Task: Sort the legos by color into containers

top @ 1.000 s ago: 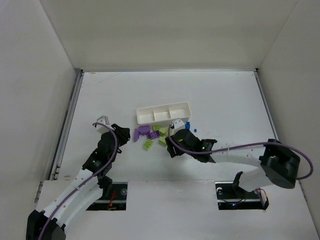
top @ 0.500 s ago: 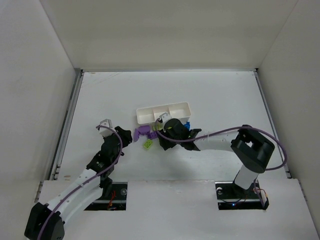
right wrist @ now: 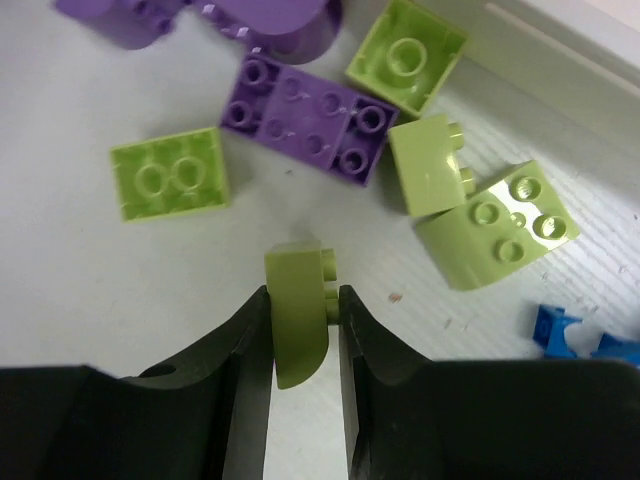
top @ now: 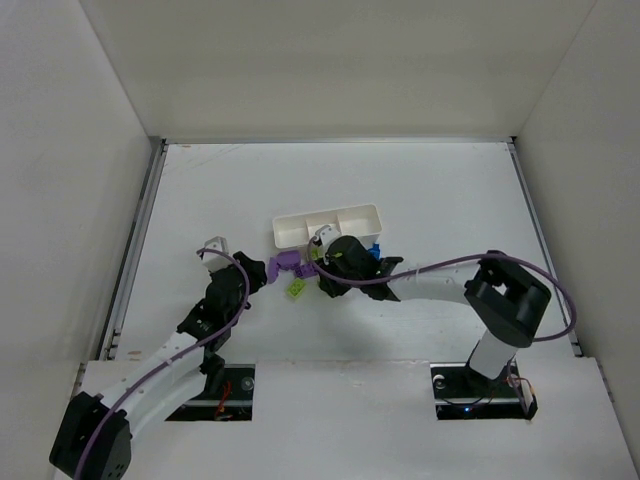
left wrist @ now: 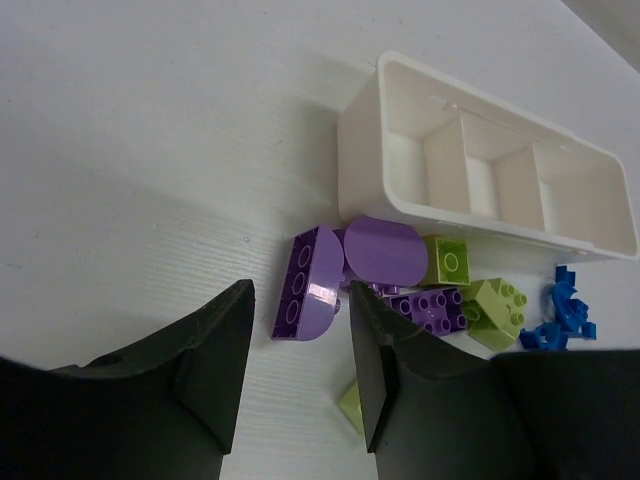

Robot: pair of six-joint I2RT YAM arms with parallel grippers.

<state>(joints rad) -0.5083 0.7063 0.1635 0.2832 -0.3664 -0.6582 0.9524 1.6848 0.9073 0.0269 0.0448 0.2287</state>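
Pinching lime brick [right wrist: 298, 335], right end effector [right wrist: 303, 300]; left end effector [left wrist: 300, 345] open, seemingly empty.

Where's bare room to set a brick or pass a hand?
Bare: white table behind the white three-compartment plastic tray; its compartments look empty. Crowded: in front of the tray, small purple, lime and blue plastic bricks, with the left hand and right hand there.
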